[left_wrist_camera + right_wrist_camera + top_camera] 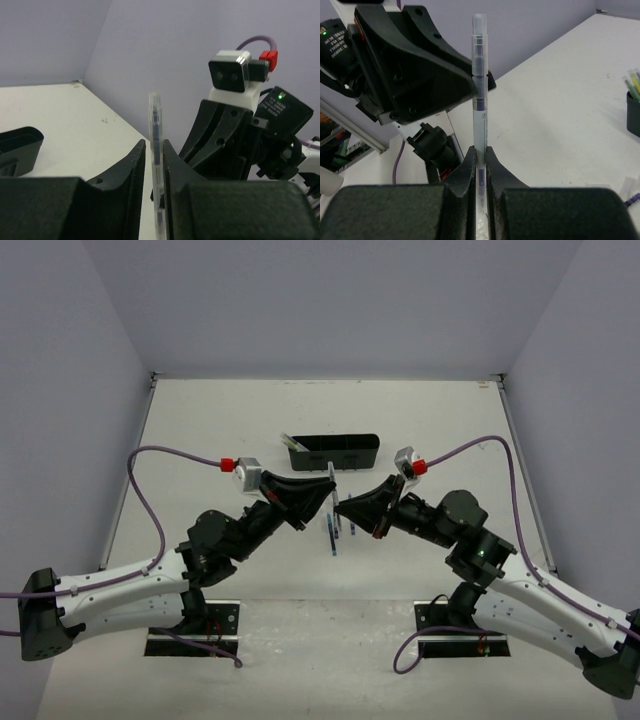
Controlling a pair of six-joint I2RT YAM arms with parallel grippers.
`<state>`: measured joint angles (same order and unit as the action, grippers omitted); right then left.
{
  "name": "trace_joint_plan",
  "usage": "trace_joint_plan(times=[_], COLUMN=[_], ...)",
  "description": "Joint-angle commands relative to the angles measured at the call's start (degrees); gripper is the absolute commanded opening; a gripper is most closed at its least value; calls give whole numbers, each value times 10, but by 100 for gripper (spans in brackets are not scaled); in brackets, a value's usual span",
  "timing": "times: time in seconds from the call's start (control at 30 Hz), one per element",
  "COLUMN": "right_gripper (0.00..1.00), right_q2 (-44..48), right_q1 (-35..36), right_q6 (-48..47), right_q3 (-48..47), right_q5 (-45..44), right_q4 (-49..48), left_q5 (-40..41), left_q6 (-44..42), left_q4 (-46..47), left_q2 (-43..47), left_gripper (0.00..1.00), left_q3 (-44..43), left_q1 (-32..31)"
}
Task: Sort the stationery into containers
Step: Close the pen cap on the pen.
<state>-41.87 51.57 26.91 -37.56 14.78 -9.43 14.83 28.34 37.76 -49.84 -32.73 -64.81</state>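
A clear pen with a dark blue core (331,480) stands upright between the two grippers above the table's middle. My right gripper (479,152) is shut on its lower barrel, and the pen (479,75) rises above the fingertips. My left gripper (154,150) stands around the same pen (155,130), slightly open: the right finger lies against the barrel and a thin gap shows on the left side. Just behind the grippers lies the black organizer tray (335,452). Blue pens (333,532) lie on the table below the grippers.
Yellow-green pens (634,82) stick out of the tray's end (633,112) at the right edge of the right wrist view. Pale walls close off the table on three sides. Both arm bases sit at the near edge.
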Motion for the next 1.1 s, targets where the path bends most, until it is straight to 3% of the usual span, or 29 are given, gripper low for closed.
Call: trace_joint_plan(times=[0.0, 0.27, 0.37, 0.43, 0.53, 0.57, 0.63, 0.8, 0.9, 1.0, 1.03, 1.07], right_gripper=[0, 0, 0, 0, 1, 4, 22, 27, 21, 5, 2, 0], right_q2=[9, 4, 2, -2, -7, -9, -15, -34, -44, -42, -41, -38], right_q1=[-3, -3, -3, -3, -3, -3, -3, -3, -3, -3, -3, -3], right_q6=[-6, -3, -5, -9, -13, -13, -15, -15, -15, -15, -16, -18], right_q3=[-13, -16, -22, -29, -34, -35, -37, -44, -49, -52, -52, -51], right_q5=[-15, 1, 12, 19, 28, 30, 35, 44, 47, 49, 48, 47], right_q4=[-69, -67, -65, -59, -54, -53, -51, -56, -60, -59, -58, -56], left_q5=[-14, -37, -84, -102, -110, -108, -102, -96, -96, -91, -91, -88], left_q6=[-13, -22, -32, -35, -37, -38, -40, -37, -33, -34, -37, -41], left_q4=[-40, -33, -22, -13, -4, -1, 1, 14, 16, 13, 9, 2], left_q2=[-7, -16, -24, -28, -30, -28, -26, -16, -15, -12, -12, -12], left_gripper=[22, 21, 12, 2, 0, 0, 0, 0, 0, 0, 3, 15], left_q3=[-7, -19, -21, -19, -17, -15, -14, -12, -14, -13, -15, -17], left_q1=[-3, -3, -3, -3, -3, -2, -3, -4, -3, -3, -3, -3])
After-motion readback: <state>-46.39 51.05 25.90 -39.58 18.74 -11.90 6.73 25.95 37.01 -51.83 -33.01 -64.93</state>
